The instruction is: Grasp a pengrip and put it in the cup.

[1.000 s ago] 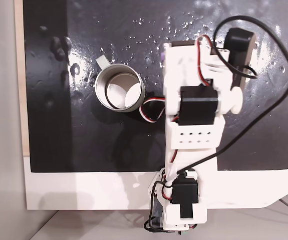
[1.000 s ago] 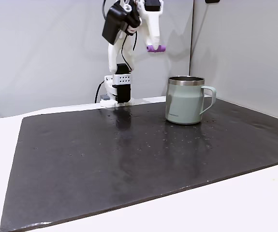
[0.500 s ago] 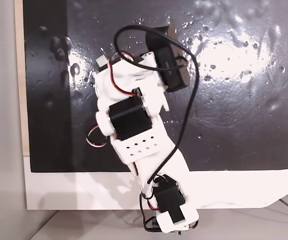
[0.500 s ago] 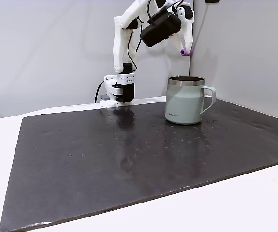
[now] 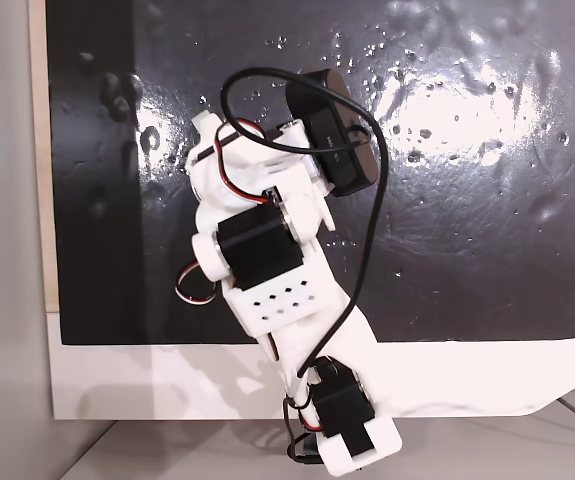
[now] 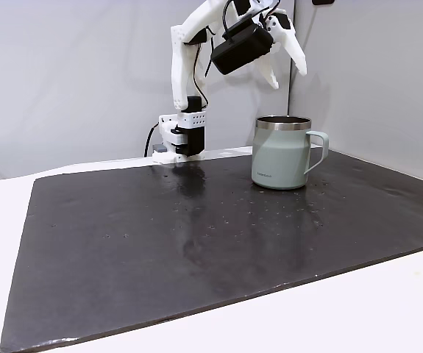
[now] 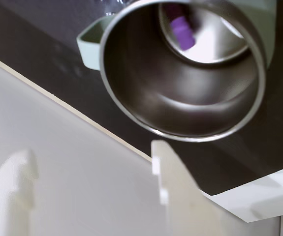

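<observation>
In the wrist view the purple pengrip (image 7: 182, 29) shows inside the silver cup (image 7: 131, 88), near its pale bottom and free of the fingers. My gripper (image 7: 92, 152) is open, and its two white fingers frame the lower edge of that view with nothing between them. In a fixed view from the side, the gripper (image 6: 288, 76) hangs open just above the rim of the cup (image 6: 281, 154), which stands upright on the black mat with its handle to the right. From above, the arm (image 5: 257, 230) covers the cup.
The black mat (image 6: 160, 243) lies on a white table, with bare mat in front of and to the left of the cup. The arm's base (image 6: 180, 140) stands at the mat's far edge. Grey walls close the back and right.
The arm swung from beside the cup to above it while carrying the pengrip. The fingers have since opened, and the pengrip is now inside the cup.
</observation>
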